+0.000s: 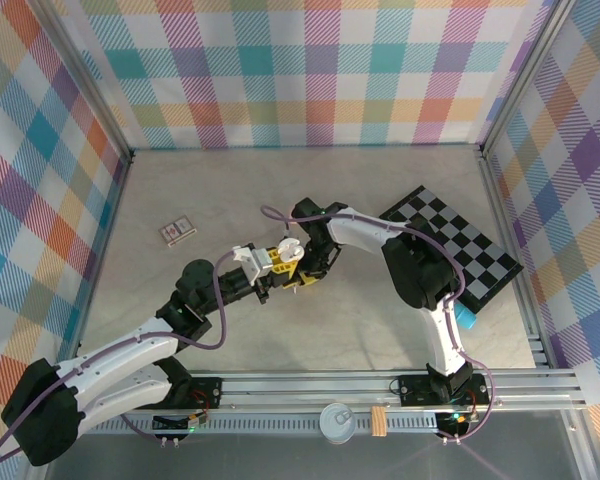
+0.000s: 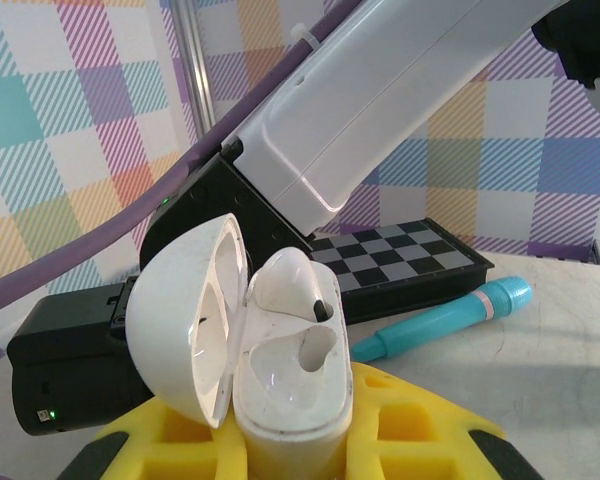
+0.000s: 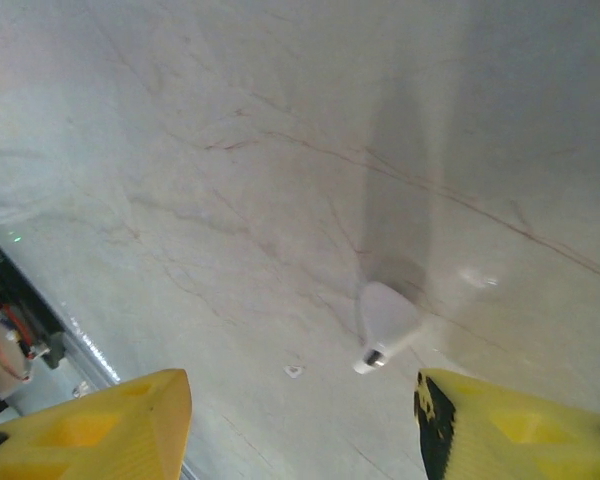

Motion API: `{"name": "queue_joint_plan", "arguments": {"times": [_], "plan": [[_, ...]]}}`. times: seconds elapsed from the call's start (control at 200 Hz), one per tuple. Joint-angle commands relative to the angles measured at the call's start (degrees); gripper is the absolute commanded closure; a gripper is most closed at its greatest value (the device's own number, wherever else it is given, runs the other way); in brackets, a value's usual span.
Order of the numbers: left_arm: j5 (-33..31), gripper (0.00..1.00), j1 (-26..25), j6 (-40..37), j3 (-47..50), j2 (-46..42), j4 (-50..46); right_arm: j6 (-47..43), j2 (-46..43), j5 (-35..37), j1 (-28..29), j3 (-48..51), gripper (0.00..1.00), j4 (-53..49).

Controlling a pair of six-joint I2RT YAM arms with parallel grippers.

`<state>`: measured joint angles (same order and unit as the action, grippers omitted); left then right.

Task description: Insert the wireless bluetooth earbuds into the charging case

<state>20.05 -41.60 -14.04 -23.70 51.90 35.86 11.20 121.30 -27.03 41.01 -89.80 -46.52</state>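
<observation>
Pale marbled table bears a glossy white earbud (metal-tipped stem).

Count on inspection: one white oval plastic charging case. Two small white plastic earbuds, the second earbud lying apart from the case. One long teal tube. One black-and-white chequered board. One small patterned card.

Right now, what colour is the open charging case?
The charging case is white, clearest in the left wrist view.
</observation>
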Motion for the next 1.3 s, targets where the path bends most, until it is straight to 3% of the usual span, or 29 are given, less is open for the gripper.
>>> {"name": "queue_joint_plan", "arguments": {"times": [0.0, 0.17, 0.31, 0.53, 1.295], "plan": [[0.6, 0.94, -0.7, -1.0, -0.6, -2.2, -0.1, 1.8, 0.3, 7.5, 1.0, -5.1, 0.4, -7.0], [1.4, 0.94, -0.7, -2.2, -0.7, -3.9, -2.3, 4.8, 5.2, 13.3, 2.4, -12.6, 0.45, -14.7], [2.1, 0.94, -0.8, -2.8, -0.7, -4.1, -3.0, 5.9, 8.9, 14.7, 3.0, -17.9, 0.52, -18.2], [2.9, 0.94, -0.7, -2.6, -0.1, -3.3, -0.9, 5.3, 13.4, 15.2, 4.1, -24.3, 0.55, -22.4], [1.9, 0.93, -0.6, -2.5, 1.7, -3.3, 1.2, 3.3, 19.8, 14.5, 5.6, -30.9, 0.64, -27.4]]}}
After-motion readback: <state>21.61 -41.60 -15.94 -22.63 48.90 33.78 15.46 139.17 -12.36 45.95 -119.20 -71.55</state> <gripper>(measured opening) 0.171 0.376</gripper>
